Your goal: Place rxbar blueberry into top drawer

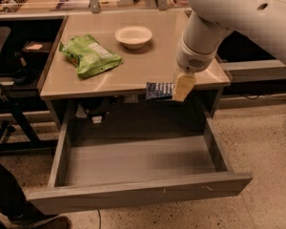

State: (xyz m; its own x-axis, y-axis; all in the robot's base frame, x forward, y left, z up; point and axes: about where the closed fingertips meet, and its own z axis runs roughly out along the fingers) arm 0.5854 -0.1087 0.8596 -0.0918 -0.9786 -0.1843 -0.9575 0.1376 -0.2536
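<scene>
**Gripper** [181, 88]: at the end of a white arm [229, 13] that comes in from the upper right. It hangs at the near edge of the table [148, 68], right of centre. The fingers point downward and are drawn together on the right end of the bar. Only one pale finger [184, 86] shows plainly. It holds nothing else.

**Rxbar blueberry** [158, 90]: a small, flat, dark blue wrapper with pale markings. It is held roughly level, its long side running left to right. It sits at the near lip of the table, and its lower part shows against the dark gap under the tabletop. It is above the far part of the open drawer, not in it.

**Top drawer** [143, 194]: grey, pulled fully out toward the near side. Its flat bottom and low side walls are in view, and the long front panel is nearest.

**Green bag** [89, 55]: crumpled, lying on the left part of the table, well apart from the bar.

**Bowl** [133, 35]: white and shallow, upright, on the far middle of the table, right of the bag.
</scene>
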